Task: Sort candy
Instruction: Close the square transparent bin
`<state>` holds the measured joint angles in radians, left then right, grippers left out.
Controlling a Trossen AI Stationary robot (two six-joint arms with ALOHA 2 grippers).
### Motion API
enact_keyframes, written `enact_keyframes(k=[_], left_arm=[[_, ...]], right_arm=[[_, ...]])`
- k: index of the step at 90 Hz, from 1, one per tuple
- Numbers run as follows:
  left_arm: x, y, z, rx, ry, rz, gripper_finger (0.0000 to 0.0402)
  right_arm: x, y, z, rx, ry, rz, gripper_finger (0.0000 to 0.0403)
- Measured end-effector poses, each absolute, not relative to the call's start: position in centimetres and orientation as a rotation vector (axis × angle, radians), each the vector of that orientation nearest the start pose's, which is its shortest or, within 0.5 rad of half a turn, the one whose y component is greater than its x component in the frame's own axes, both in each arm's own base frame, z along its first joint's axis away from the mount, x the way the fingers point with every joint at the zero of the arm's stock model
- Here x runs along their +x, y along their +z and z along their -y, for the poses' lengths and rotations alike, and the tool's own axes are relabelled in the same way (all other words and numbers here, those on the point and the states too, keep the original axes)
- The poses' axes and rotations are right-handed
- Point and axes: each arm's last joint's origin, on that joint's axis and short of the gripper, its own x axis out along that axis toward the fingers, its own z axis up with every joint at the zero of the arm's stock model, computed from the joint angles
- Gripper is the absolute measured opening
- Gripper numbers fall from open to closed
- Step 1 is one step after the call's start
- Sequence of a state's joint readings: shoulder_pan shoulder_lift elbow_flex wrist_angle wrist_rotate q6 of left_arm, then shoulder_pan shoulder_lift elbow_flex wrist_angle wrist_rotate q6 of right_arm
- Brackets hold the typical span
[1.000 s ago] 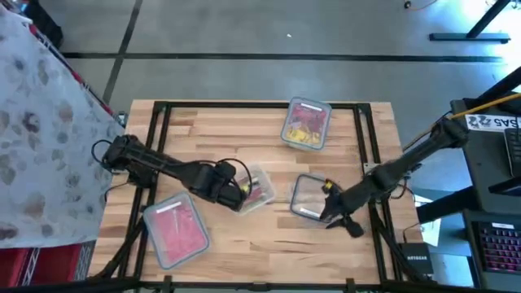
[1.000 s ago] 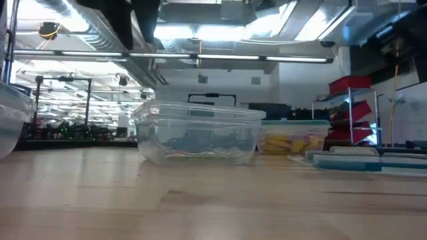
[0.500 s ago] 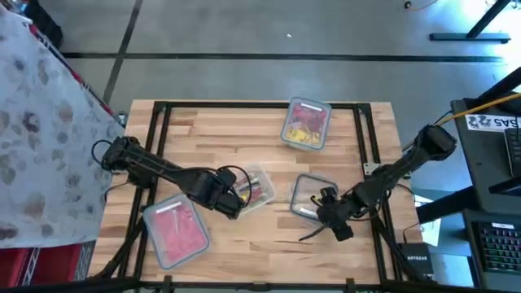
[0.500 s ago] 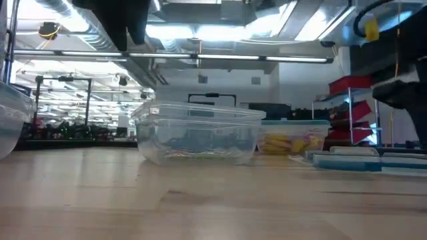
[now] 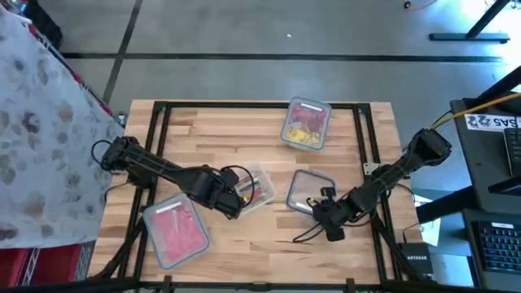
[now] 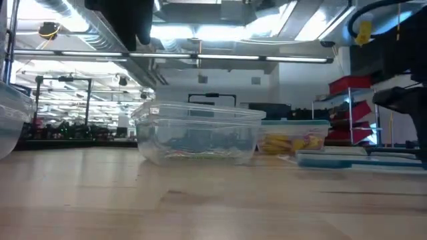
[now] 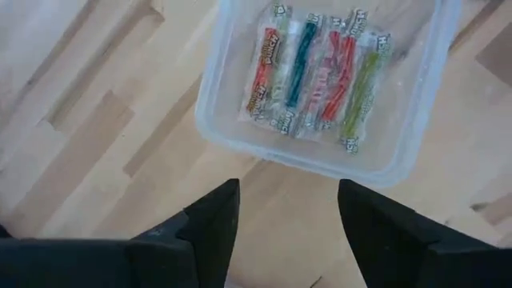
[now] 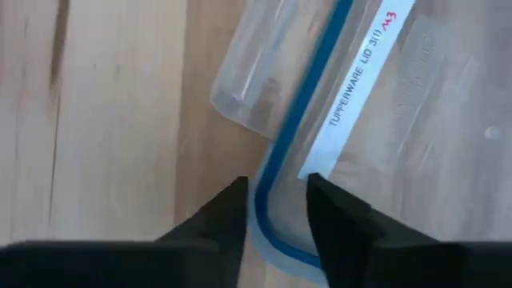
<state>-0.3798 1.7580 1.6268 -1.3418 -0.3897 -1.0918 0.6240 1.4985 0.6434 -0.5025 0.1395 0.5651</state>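
From above, the wooden table (image 5: 236,138) carries three clear tubs and a lid: one with yellow and red candy (image 5: 305,124) in the upper middle of the frame, one of pink candy (image 5: 176,231) at lower left, a small tub (image 5: 254,185) in the centre, and a lid (image 5: 307,194) right of centre. The left gripper (image 5: 232,203) sits at the small tub's lower left corner, and the right gripper (image 5: 319,213) lies over the lower edge of the lid. The left wrist camera shows most clearly what the small tub (image 7: 232,136) holds: five long wrapped candy sticks (image 7: 314,78) lying side by side, their long axes running from lower left to upper right of that frame, in red, blue, pink-red and green; its own fingers (image 7: 210,226) stand wide apart and empty, short of the tub's wall. The right wrist camera shows that lid (image 8: 360,88) up close, blue-rimmed and printed with a label, its rim running between the narrowly spread fingers (image 8: 216,220); whether they press it cannot be told. The table-level camera shows an empty-looking tub (image 6: 199,132) in the middle with the yellow candy (image 6: 291,142) dim behind it; the sticks are hidden there, and the arms are cut off at the top
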Motion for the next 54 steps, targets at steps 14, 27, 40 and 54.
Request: enact_keyframes(k=[14,27,40,54], left_arm=[[31.0,29.6,11.2,-0.369,0.710,-1.152,0.0196],[31.0,29.6,11.2,-0.366,0.708,-1.154,0.0196],[31.0,29.6,11.2,-0.369,0.706,-1.151,0.0196],[31.7,29.7,11.6,-0.359,0.607,-1.130,0.0196]], right_arm=[[18.9,12.8,-13.0,-0.021,-0.010,-1.332,0.0009],[19.4,13.9,-13.3,0.009,-0.054,-1.355,0.0004],[20.1,16.2,-14.0,0.015,-0.052,-1.382,0.0002],[20.9,19.3,-14.9,0.024,0.045,-1.442,0.0001]])
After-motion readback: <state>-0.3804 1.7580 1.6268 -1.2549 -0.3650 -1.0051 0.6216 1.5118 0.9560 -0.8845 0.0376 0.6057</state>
